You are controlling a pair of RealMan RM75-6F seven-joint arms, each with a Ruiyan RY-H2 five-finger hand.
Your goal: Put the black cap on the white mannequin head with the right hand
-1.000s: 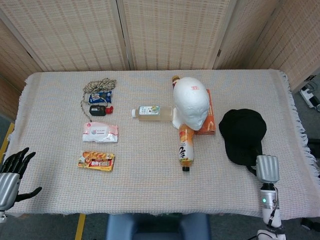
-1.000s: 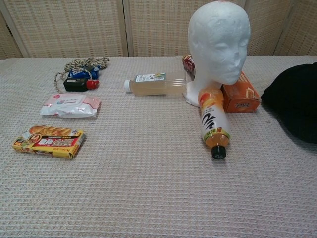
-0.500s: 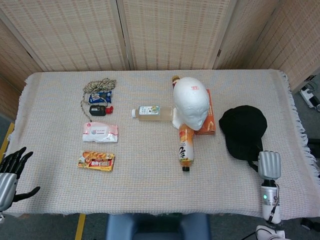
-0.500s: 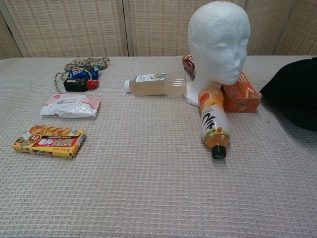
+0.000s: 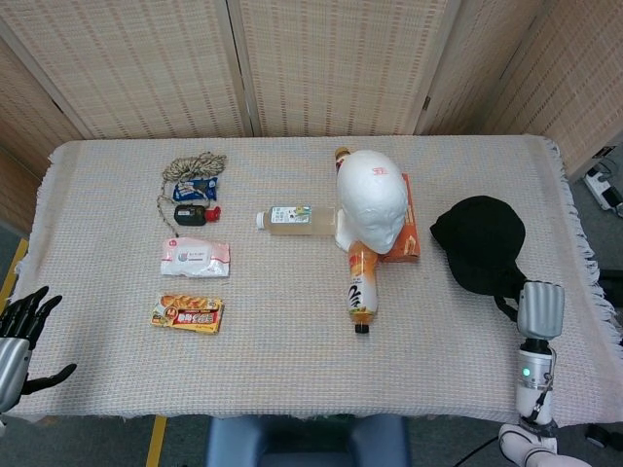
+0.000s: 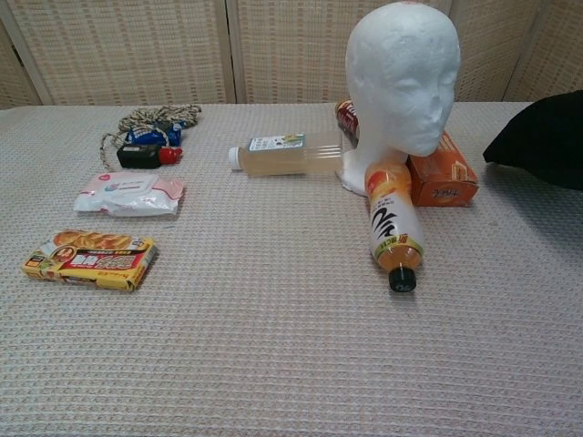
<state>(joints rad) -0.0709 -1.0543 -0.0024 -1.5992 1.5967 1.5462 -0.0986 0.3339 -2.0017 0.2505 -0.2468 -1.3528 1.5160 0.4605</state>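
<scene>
Right hand (image 5: 540, 309) fingers closed on black cap's edge; left hand (image 5: 21, 326) spread, empty.

On the cloth-covered desk (image 5: 292, 360): far-left coiled rope (image 5: 193, 167), white wipes pack (image 5: 195, 258), yellow snack packet (image 5: 187, 313), clear pale-tea bottle (image 5: 290, 220), orange-labelled bottle (image 5: 361, 287), orange box (image 5: 409, 222).

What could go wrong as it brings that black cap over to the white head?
The cap is held by one edge in the right hand, so it may land crooked on the mannequin head. The orange bottle and orange box lie against the head, so a low sweep might knock them.
</scene>
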